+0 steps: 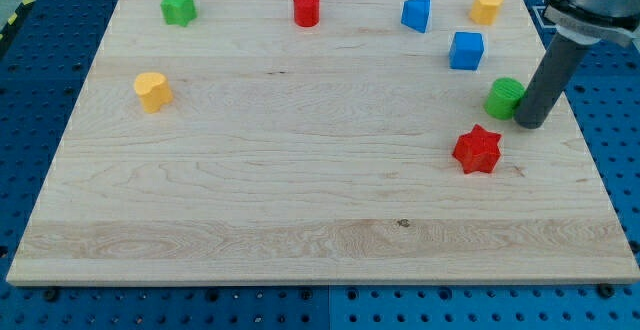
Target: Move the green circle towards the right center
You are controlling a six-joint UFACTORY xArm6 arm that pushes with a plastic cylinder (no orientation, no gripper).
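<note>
Green circle at right-centre, tip on its right side.

Near to far: red star [476, 150] at 7 o'clock of the green circle [505, 98]; my tip [531, 125] touching or just beside its 3 o'clock side. Circle sits near the worktop [300, 190] right edge, mid-height; judged nearly placed. Any further nudge should be short and clear of the star. No jaws fitted: nothing grasped, only rod contact.

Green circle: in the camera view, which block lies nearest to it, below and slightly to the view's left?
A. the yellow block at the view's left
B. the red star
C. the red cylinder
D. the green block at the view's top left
B: the green circle sits just above and right of the red star, with my tip against its right side.
</note>
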